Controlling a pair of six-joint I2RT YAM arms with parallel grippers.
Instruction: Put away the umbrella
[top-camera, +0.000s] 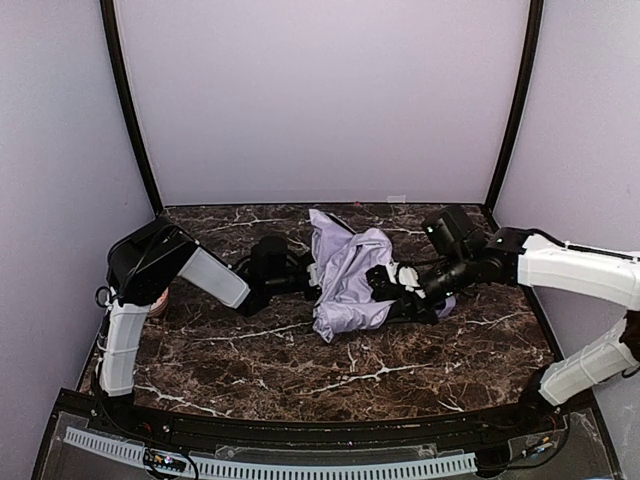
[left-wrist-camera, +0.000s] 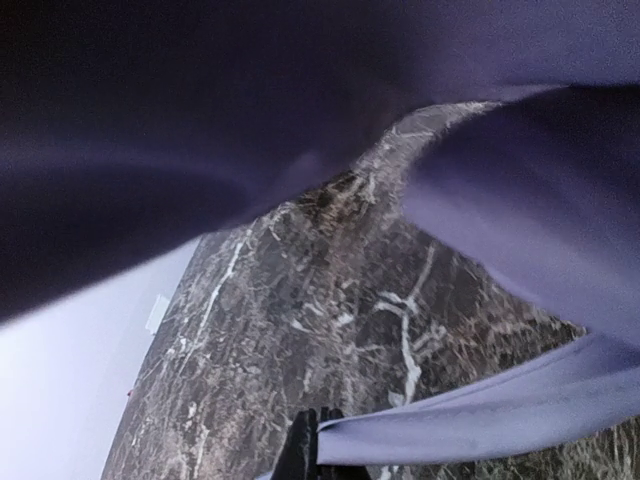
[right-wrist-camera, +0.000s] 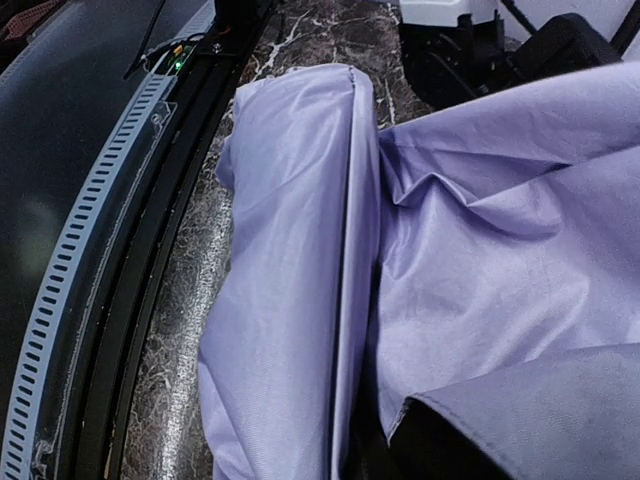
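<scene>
The umbrella (top-camera: 345, 275) lies collapsed in a crumpled lavender heap at the middle of the marble table (top-camera: 300, 370). Its shaft and handle knob are hidden. My left gripper (top-camera: 305, 277) reaches into the heap from the left. In the left wrist view its black fingertips (left-wrist-camera: 303, 448) are pinched together on an edge strip of the fabric (left-wrist-camera: 480, 420), and more folds hang above. My right gripper (top-camera: 388, 290) presses into the heap from the right. In the right wrist view the fabric (right-wrist-camera: 300, 250) fills the centre and right and covers the fingers, with black lining (right-wrist-camera: 450, 455) at the bottom.
A black front rail with a white slotted strip (top-camera: 300, 465) runs along the near table edge and also shows in the right wrist view (right-wrist-camera: 90, 250). Lavender walls and two black curved posts (top-camera: 130, 110) enclose the back and sides.
</scene>
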